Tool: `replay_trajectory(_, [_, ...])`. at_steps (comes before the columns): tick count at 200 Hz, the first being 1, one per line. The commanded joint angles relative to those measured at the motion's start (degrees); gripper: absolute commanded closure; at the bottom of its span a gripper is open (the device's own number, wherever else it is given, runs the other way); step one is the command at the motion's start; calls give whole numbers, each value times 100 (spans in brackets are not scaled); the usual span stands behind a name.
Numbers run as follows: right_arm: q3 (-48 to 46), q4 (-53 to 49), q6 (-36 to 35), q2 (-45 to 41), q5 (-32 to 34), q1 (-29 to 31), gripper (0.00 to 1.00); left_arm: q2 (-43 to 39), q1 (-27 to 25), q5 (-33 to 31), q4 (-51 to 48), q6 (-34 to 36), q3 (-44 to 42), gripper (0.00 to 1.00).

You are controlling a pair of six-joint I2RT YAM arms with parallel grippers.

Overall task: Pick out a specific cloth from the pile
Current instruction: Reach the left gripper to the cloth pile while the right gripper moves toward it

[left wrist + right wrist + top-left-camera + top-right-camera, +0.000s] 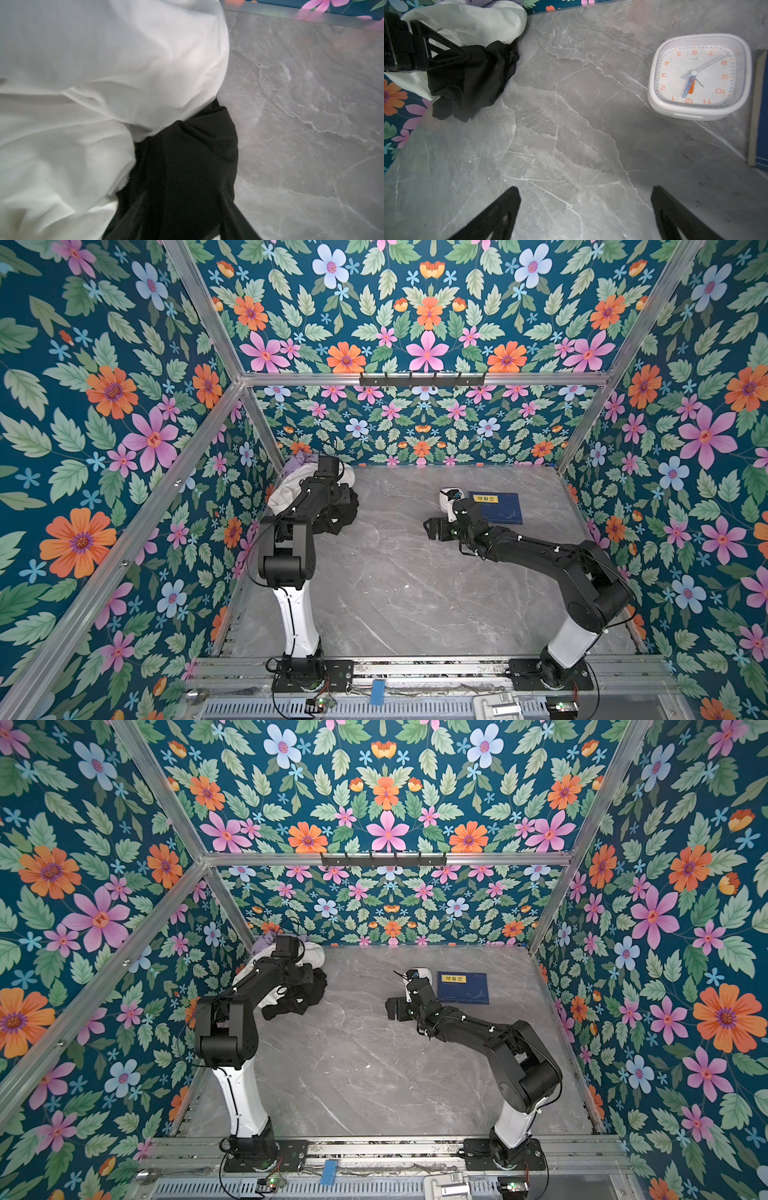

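Grey marble tabletop (395, 572): plain black soft cloth (473, 79) at edge of pile (286, 489), half under large white cloth (471, 22). Left gripper (462, 56) tips buried in black, grip unclear. Pinch black only, then pull sideways. Right gripper (585, 188) wide, empty.

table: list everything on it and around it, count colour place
table: one, grey marble, enclosure floor
pile: one, three cloths, far left corner
black cloth: one, black, front of pile
white cloth: one, white, bulk of pile
lavender cloth: one, lavender, back of pile by wall
clock: one, white, orange numerals, face up, left of book
book: one, blue, yellow label, far right
left hand: one, black, on black cloth, jaws hidden
right hand: one, black, open, above bare table
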Motion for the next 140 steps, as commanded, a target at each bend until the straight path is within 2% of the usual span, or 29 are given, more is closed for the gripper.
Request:
replay_trajectory(1, [54,-43,1,32,-25,14,1,-9,-2,-222,-135,54,36,59])
replay_trajectory(45, [98,-71,-4,69,-24,32,0,-88,-2,-320,-179,30,79,83])
replay_trajectory(87, [96,-93,-34,69,6,67,0,-223,-2,-329,-205,-23,130,98])
replay_trajectory(140, [73,-45,-149,58,72,143,0,-416,-2,-299,-275,-135,294,100])
